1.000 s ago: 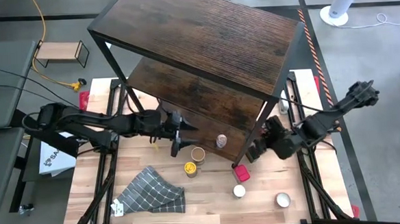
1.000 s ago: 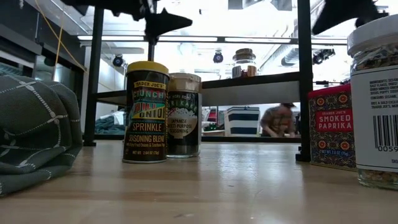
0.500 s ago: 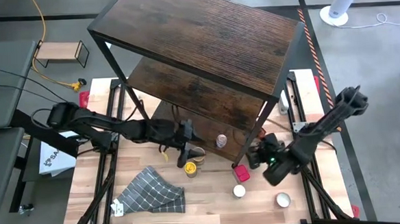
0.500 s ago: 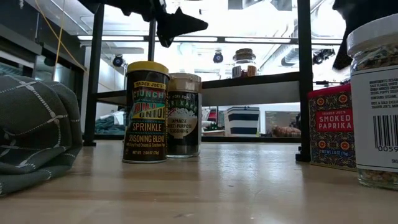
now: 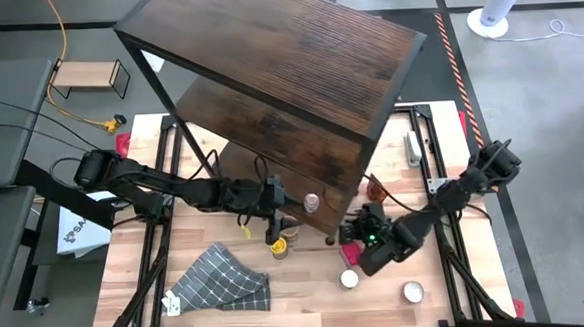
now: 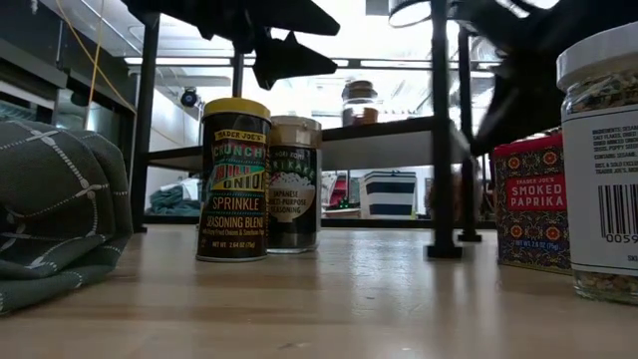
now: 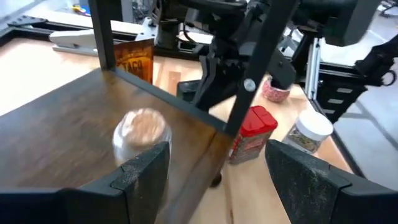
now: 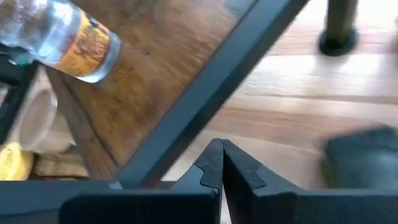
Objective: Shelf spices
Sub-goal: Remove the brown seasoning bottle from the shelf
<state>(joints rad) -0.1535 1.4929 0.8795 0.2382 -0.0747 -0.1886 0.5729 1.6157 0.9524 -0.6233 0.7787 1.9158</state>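
A pale wooden table [image 5: 309,293] sits on a grey floor, with a white fan [image 5: 494,8] and a small light-wood stand [image 5: 89,76] beyond it. The shelf [image 5: 276,54] is the landmark: its dark boards stand over the table's far half, and the whole unit shows skewed and tilted in the high view.

Just in front of the shelf's lower board stand a yellow-lidded jar [image 6: 234,179] and a tan-lidded jar [image 6: 295,184], touching side by side, both upright with their long axes vertical. A grey checked cloth [image 5: 221,279] lies nearer the table's front. By the shelf's front right leg a red paprika tin [image 6: 531,202] stands upright, with a white-lidded jar [image 5: 349,279] and another jar [image 5: 413,292] further forward. One glass jar [image 5: 312,200] stands upright on the shelf's lower board.

The left gripper [image 5: 277,212] hovers above the yellow-lidded and tan-lidded jars, fingers [image 7: 143,171] spread apart and empty, facing the jar on the board. The right gripper [image 5: 361,238] is at the shelf's front right leg, beside the tin, its fingers [image 8: 211,165] pressed together on nothing.
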